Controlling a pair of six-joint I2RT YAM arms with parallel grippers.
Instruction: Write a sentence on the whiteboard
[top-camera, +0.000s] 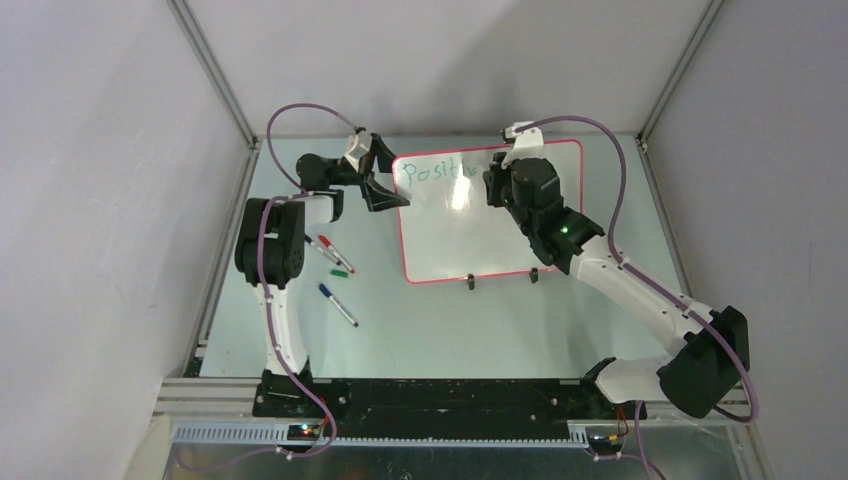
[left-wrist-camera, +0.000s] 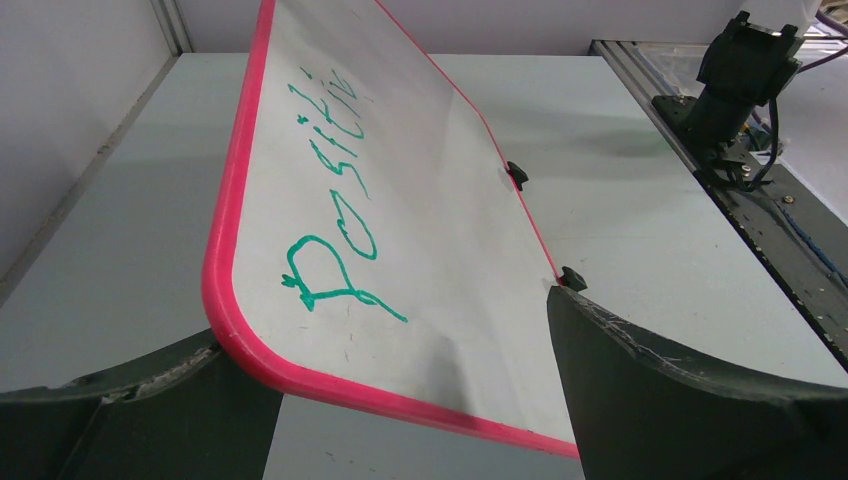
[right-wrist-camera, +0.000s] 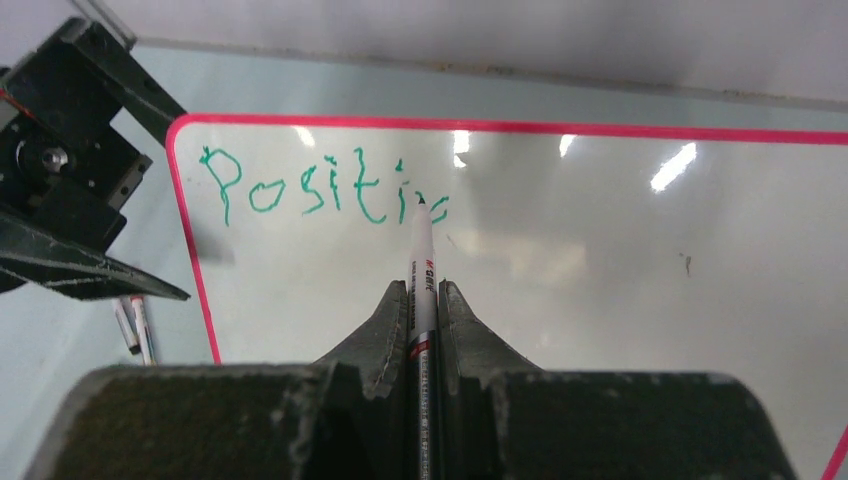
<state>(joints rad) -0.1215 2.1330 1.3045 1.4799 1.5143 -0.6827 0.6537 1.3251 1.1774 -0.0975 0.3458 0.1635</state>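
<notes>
While the right gripper (right-wrist-camera: 422, 290) has its fingers pinched tight on the marker (right-wrist-camera: 421, 255), the writing step sits in mid-word. The sentence (right-wrist-camera: 320, 190) reads "Positi" plus a part-formed letter, in green along the top of the whiteboard (right-wrist-camera: 620, 280). The marker's tip pokes straight out ahead of the fingertips, right at that last letter, though whether it touches the surface cannot be told.

Over at the corner beside the "P", the left gripper (left-wrist-camera: 385, 325) stands with its fingers spread wide. One lies either side of the red-pink rim, the board slanting between them, with no squeeze showing.

The call from here is to finish this letter, then shift slightly to the right of the fingertips for the next. Pressure likely wants to be light and even so the propped board doesn't rock. Most of the sentence is yet to come.
</notes>
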